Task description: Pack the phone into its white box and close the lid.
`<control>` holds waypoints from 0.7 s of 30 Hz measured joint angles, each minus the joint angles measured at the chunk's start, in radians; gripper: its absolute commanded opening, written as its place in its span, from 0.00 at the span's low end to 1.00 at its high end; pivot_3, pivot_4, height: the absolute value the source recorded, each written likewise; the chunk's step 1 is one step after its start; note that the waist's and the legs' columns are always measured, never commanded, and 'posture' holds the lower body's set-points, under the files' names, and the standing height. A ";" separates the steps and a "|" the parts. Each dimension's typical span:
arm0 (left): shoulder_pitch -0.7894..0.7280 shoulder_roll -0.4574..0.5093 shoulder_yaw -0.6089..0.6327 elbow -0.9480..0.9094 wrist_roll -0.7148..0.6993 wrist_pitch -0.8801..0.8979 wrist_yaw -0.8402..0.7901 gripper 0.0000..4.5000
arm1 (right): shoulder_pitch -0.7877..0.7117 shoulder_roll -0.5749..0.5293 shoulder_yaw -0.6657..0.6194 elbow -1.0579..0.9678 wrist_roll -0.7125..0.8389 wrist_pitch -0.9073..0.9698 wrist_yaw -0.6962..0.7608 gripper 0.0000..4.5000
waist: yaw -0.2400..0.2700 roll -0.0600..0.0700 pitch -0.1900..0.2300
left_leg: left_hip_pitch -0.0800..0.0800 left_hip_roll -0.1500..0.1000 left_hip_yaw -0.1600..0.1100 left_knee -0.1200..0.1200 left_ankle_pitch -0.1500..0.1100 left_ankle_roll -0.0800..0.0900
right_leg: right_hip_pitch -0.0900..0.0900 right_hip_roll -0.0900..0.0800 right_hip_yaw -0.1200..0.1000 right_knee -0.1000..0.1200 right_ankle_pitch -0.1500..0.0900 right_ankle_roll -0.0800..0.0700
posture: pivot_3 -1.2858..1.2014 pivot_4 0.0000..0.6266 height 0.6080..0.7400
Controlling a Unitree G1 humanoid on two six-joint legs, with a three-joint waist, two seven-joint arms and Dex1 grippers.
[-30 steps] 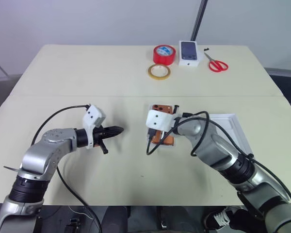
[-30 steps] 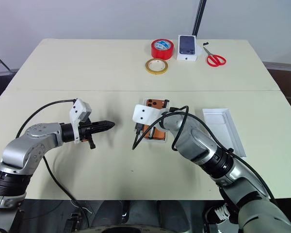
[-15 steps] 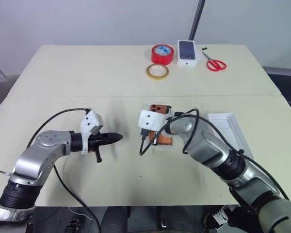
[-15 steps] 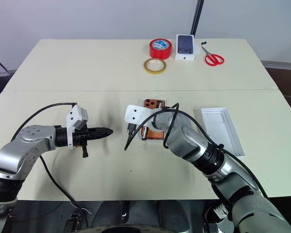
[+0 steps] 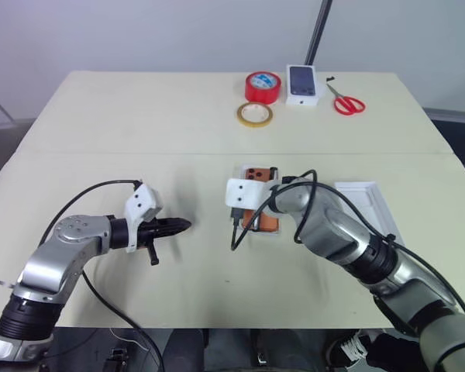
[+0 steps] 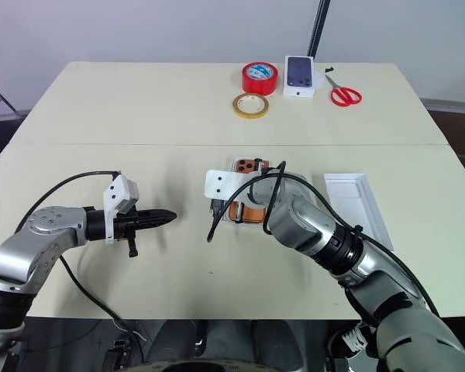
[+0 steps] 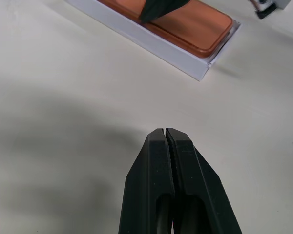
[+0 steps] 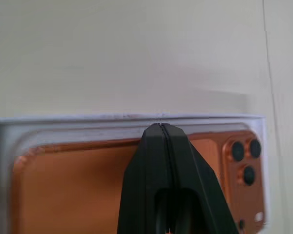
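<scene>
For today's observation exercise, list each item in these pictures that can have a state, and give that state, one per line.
Slim orange phone: lying camera side up inside the box.
Shallow white box: uncovered, holding the phone.
White lid: off, lying hollow side up on the table, apart from the box.
Left pincer: shut, empty.
Right pincer: shut, over the phone.
Red-handled scissors: blades closed.

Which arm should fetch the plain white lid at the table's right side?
Right, probably. The plain white lid lies on the right arm's side; the right gripper is shut over the orange phone. The left gripper is across the table.
</scene>
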 measured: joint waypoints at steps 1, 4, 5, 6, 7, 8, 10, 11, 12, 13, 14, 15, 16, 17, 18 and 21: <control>-0.001 -0.001 0.000 -0.002 0.000 0.000 0.001 0.01 | 0.001 -0.002 -0.023 -0.024 0.008 0.015 0.001 0.00 | 0.000 0.000 0.000 | 0.000 0.000 0.000 0.000 0.000 0.000 | 0.000 0.000 0.000 0.000 0.000 0.000 | 0.52 0.24 1.00; -0.002 -0.003 0.000 -0.002 0.000 0.000 0.002 0.01 | 0.017 -0.050 -0.100 -0.095 0.040 0.059 0.009 0.00 | 0.005 0.000 0.000 | 0.000 0.000 0.000 0.000 0.000 0.000 | 0.001 0.000 0.000 0.000 0.000 0.000 | 0.52 0.24 1.00; -0.003 -0.004 0.000 -0.002 0.000 0.001 0.003 0.01 | 0.028 -0.069 -0.119 -0.110 0.047 0.070 0.013 0.00 | 0.006 0.000 0.000 | 0.000 -0.001 0.000 0.000 0.000 0.000 | 0.001 -0.001 0.000 -0.001 0.000 0.000 | 0.52 0.24 1.00; -0.007 -0.008 -0.001 -0.001 0.000 0.001 0.005 0.01 | 0.046 -0.093 -0.138 -0.129 0.061 0.077 0.017 0.00 | 0.008 0.000 0.000 | 0.000 -0.001 0.000 0.000 0.000 0.000 | 0.001 -0.001 0.000 -0.001 0.000 0.000 | 0.52 0.24 1.00; -0.011 -0.015 -0.003 0.000 0.001 0.001 0.009 0.01 | 0.067 -0.119 -0.153 -0.142 0.074 0.082 0.021 0.00 | 0.008 0.000 0.000 | 0.000 -0.001 0.000 0.000 0.000 0.000 | 0.001 -0.001 0.000 -0.001 0.000 0.000 | 0.52 0.24 1.00; -0.018 -0.022 -0.005 0.001 0.001 0.003 0.013 0.01 | 0.080 -0.134 -0.164 -0.150 0.082 0.084 0.023 0.00 | 0.007 0.000 0.000 | 0.000 -0.001 0.000 0.000 0.000 0.000 | 0.001 -0.001 0.000 -0.001 0.000 0.000 | 0.52 0.24 1.00; -0.067 -0.069 -0.016 0.008 0.003 0.033 0.050 0.01 | 0.129 -0.190 -0.196 -0.176 0.105 0.078 0.028 0.00 | 0.012 0.000 0.000 | 0.000 -0.001 -0.001 0.001 0.000 0.001 | 0.002 -0.001 0.000 -0.001 0.000 0.000 | 0.52 0.24 1.00; -0.096 -0.098 -0.022 0.016 0.003 0.061 0.077 0.01 | 0.153 -0.218 -0.214 -0.184 0.110 0.073 0.028 0.00 | 0.014 0.000 0.000 | 0.000 -0.001 -0.001 0.001 0.000 0.001 | 0.003 -0.001 0.000 -0.001 0.000 0.000 | 0.52 0.24 1.00; -0.146 -0.141 -0.040 0.041 0.008 0.104 0.120 0.01 | 0.186 -0.262 -0.232 -0.185 0.111 0.064 0.026 0.00 | 0.015 0.000 0.000 | 0.000 -0.002 -0.001 0.002 -0.001 0.001 | 0.004 -0.001 0.000 -0.001 0.000 0.000 | 0.52 0.24 1.00; -0.172 -0.162 -0.052 0.059 0.018 0.126 0.147 0.01 | 0.204 -0.286 -0.243 -0.182 0.111 0.057 0.021 0.00 | 0.011 0.000 0.000 | 0.000 -0.002 -0.001 0.003 -0.001 0.002 | 0.003 -0.001 0.000 -0.001 0.000 0.000 | 0.52 0.24 1.00; -0.197 -0.185 -0.066 0.085 0.030 0.146 0.172 0.01 | 0.224 -0.312 -0.255 -0.178 0.110 0.045 0.015 0.00 | 0.009 0.000 0.000 | 0.000 -0.002 0.000 0.003 -0.001 0.002 | 0.003 -0.001 0.000 -0.001 0.000 0.000 | 0.52 0.24 1.00; -0.214 -0.198 -0.080 0.101 0.042 0.158 0.191 0.01 | 0.236 -0.330 -0.258 -0.168 0.109 0.037 0.009 0.00 | 0.003 0.000 0.000 | 0.000 -0.001 0.001 0.003 -0.001 0.002 | 0.003 0.000 0.000 -0.001 0.000 0.000 | 0.52 0.24 1.00; -0.234 -0.215 -0.101 0.118 0.056 0.165 0.203 0.01 | 0.250 -0.345 -0.262 -0.154 0.108 0.025 0.001 0.00 | -0.002 0.000 0.000 | 0.000 -0.001 0.001 0.002 -0.001 0.002 | 0.003 0.001 0.001 -0.001 0.000 0.000 | 0.52 0.24 1.00; -0.250 -0.227 -0.122 0.129 0.070 0.165 0.211 0.01 | 0.257 -0.350 -0.263 -0.139 0.107 0.014 -0.007 0.00 | -0.004 0.000 0.000 | 0.000 0.000 0.001 0.002 -0.001 0.002 | 0.002 0.001 0.001 -0.001 0.000 0.000 | 0.52 0.24 1.00; -0.263 -0.235 -0.141 0.138 0.085 0.165 0.215 0.01 | 0.259 -0.350 -0.262 -0.125 0.107 0.006 -0.013 0.00 | -0.007 0.000 0.000 | 0.000 0.001 0.001 0.001 -0.001 0.002 | 0.002 0.002 0.001 -0.001 0.000 0.000 | 0.52 0.24 1.00; -0.326 -0.260 -0.207 0.206 0.147 0.160 0.232 0.01 | 0.257 -0.331 -0.260 -0.080 0.106 -0.019 -0.043 0.00 | -0.009 0.000 0.000 | 0.000 0.001 0.001 0.001 -0.001 0.002 | 0.002 0.003 0.001 0.000 0.000 0.000 | 0.52 0.24 1.00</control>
